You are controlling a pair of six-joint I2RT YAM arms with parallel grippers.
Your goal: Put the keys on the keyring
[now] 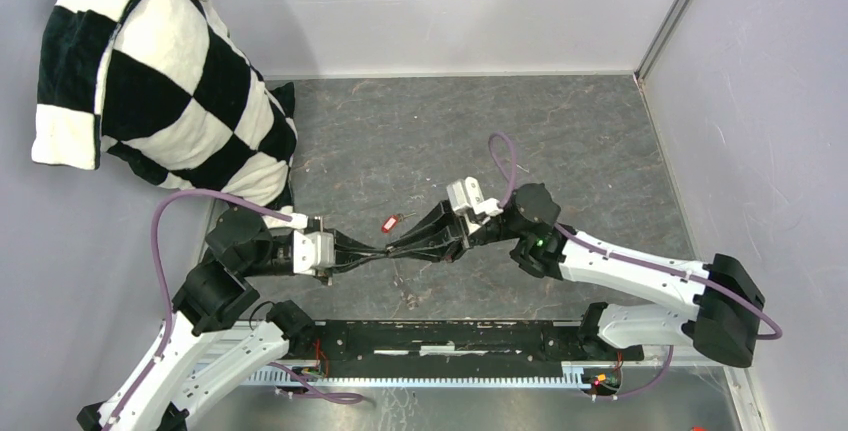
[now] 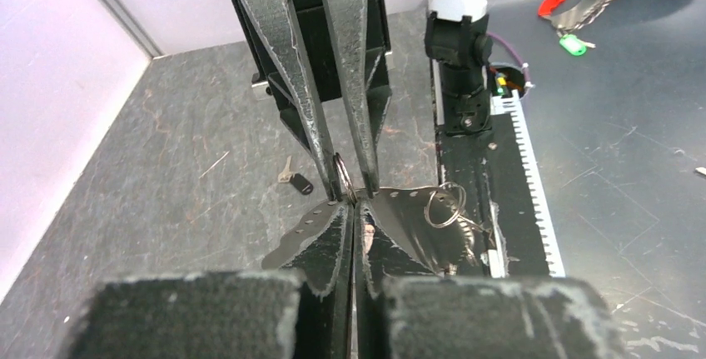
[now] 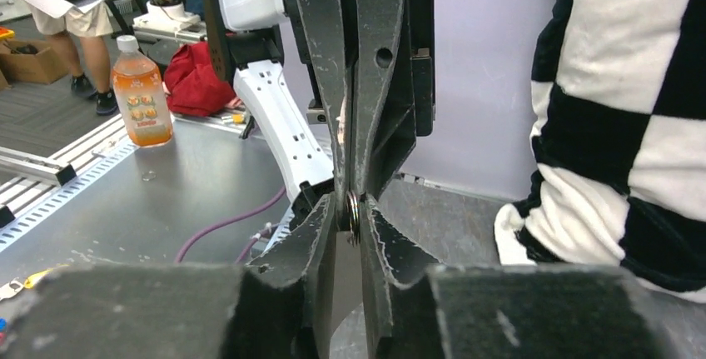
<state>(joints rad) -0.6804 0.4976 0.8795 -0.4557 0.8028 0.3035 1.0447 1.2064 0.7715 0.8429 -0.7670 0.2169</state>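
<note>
A small silvery ring of the keyring (image 2: pixel 342 177) is pinched edge-on where my two grippers meet tip to tip above the middle of the table; it also shows in the right wrist view (image 3: pixel 353 216). My left gripper (image 2: pixel 353 205) is shut with the ring at its tips. My right gripper (image 3: pixel 351 209) has its fingers close together around the same ring. A second ring with a short chain (image 2: pixel 444 205) hangs beside them. The red-tagged key (image 1: pixel 392 221) lies on the table just behind the grippers. The black-headed key (image 2: pixel 297 182) lies on the table to one side.
A black-and-white checked cushion (image 1: pixel 170 81) leans in the far left corner. Grey walls close the back and right sides. The black base rail (image 1: pixel 450 341) runs along the near edge. A dark shiny flap with a row of holes (image 2: pixel 312 219) sits under the left fingertips.
</note>
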